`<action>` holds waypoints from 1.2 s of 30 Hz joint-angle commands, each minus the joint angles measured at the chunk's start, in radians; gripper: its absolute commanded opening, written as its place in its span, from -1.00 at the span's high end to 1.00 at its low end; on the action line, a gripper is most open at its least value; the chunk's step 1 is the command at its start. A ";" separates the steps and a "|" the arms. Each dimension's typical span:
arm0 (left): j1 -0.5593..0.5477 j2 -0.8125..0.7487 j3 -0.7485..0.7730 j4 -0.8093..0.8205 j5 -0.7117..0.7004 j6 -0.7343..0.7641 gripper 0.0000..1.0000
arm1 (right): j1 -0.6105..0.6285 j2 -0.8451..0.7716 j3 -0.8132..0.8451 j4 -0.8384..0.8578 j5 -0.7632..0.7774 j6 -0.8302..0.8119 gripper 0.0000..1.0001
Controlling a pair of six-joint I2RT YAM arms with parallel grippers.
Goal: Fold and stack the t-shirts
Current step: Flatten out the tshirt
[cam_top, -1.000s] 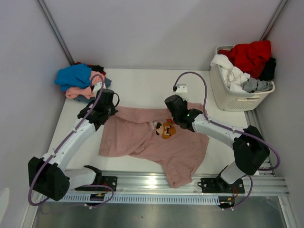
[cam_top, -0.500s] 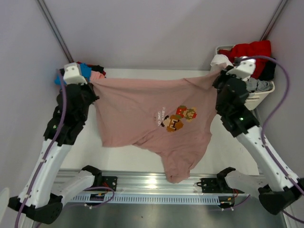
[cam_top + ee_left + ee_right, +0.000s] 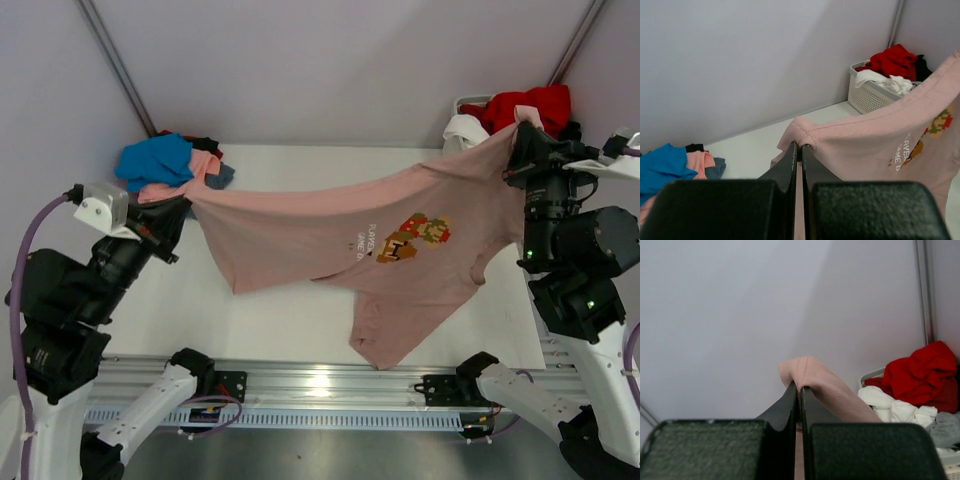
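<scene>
My left end effector [image 3: 799, 146] and right end effector [image 3: 799, 385] pinched the pink t-shirt [image 3: 320, 225] stretched between them; next, I thought, it needed laying flat below.

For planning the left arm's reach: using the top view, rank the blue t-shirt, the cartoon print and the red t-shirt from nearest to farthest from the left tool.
From the left tool:
1. blue t-shirt, just beyond it, in the far-left pile.
2. cartoon print, centre-right, on the held pink t-shirt.
3. red t-shirt, far-right corner.
</scene>
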 commanded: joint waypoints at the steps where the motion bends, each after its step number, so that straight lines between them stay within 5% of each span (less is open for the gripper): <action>1: -0.011 -0.021 0.049 -0.034 0.145 0.086 0.98 | 0.005 -0.035 0.052 0.027 -0.092 -0.051 1.00; 11: -0.018 -0.023 0.025 -0.032 0.135 0.097 0.99 | 0.005 0.023 0.112 -0.031 -0.235 -0.047 1.00; 18: -0.017 0.057 -0.177 0.107 -0.175 0.100 0.99 | -0.038 0.227 0.043 -0.086 -0.264 0.038 1.00; 28: -0.017 0.385 -0.265 0.270 -0.545 0.151 0.99 | -0.086 0.451 -0.126 0.027 -0.238 0.082 1.00; 36: -0.006 0.728 -0.135 0.356 -0.776 0.221 0.99 | -0.133 0.580 -0.117 0.121 -0.121 0.024 1.00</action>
